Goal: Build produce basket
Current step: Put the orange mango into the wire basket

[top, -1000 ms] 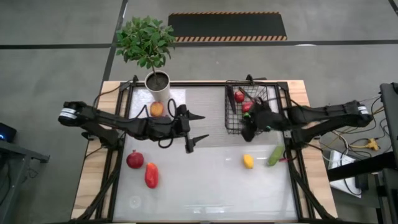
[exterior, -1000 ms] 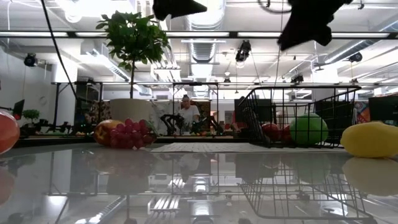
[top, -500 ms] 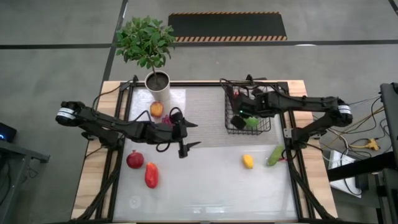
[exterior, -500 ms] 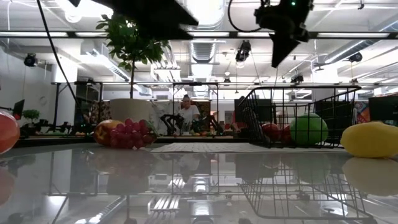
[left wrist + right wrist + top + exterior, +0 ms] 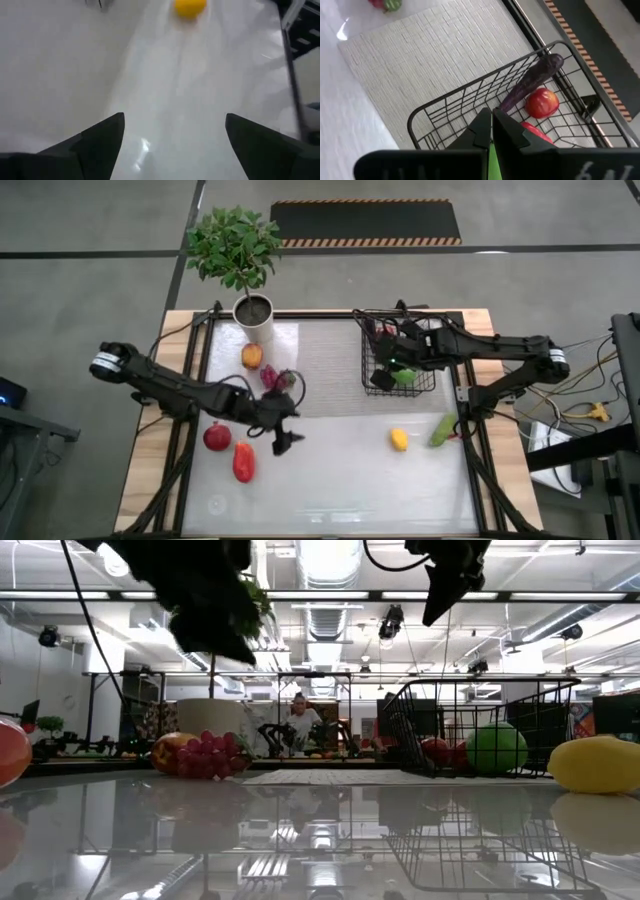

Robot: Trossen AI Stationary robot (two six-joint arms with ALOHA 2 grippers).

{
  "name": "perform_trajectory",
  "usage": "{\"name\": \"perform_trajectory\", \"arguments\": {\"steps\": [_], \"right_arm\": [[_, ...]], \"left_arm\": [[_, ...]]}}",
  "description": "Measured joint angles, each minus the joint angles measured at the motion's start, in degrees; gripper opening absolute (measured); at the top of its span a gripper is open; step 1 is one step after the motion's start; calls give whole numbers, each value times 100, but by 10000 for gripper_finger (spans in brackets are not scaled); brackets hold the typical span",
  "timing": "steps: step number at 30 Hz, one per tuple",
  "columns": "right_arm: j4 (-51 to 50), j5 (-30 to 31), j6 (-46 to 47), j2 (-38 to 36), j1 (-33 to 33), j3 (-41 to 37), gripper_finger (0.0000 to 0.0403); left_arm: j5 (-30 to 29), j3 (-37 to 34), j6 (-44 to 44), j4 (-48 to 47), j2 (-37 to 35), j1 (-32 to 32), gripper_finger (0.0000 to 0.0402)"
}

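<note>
Though square, black wire-mesh basket.

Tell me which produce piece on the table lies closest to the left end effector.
The red pepper, lying just beside the left end effector. The pomegranate lies slightly farther; the lemon and cucumber lie far across.

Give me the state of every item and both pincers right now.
Basket: upright, partly filled.
Eggplant: inside basket.
Red apple: inside basket.
Lemon: on table.
Cucumber: on table.
Left pincer: open, empty.
Right pincer: shut, over basket.
</note>
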Motion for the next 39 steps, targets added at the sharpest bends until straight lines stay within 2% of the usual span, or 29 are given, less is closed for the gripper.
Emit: {"name": "perform_trajectory", "arguments": {"steps": [4,8,11,13,17,22,27,33,39], "right_arm": [[83,0,-161,-14,11,-11,9],[313,-2,-449,14,11,-11,9],[450,-2,-598,21,11,-15,9],[549,0,-666,21,11,-15,9],[652,-3,-796,21,11,-15,9],[649,-2,-836,25,11,-38,9],[649,-4,-887,25,11,-61,9],[645,-330,-939,28,9,-78,9],[643,-455,-974,30,10,-81,9]], "left_arm": [[-140,69,-1409,-609,4,-527,329],[-509,347,-3006,-1702,7,-947,329],[-530,626,-4066,-2612,109,-1208,329],[-458,872,-4688,-3338,251,-1350,329],[105,1393,-5762,-4974,720,-1513,329],[490,1724,-6212,-5629,1160,-1637,329],[594,1746,-6548,-5613,1338,-1637,329],[1131,1742,-6692,-5490,1449,-1686,329],[1200,1727,-6799,-5304,1493,-1743,329]]}}
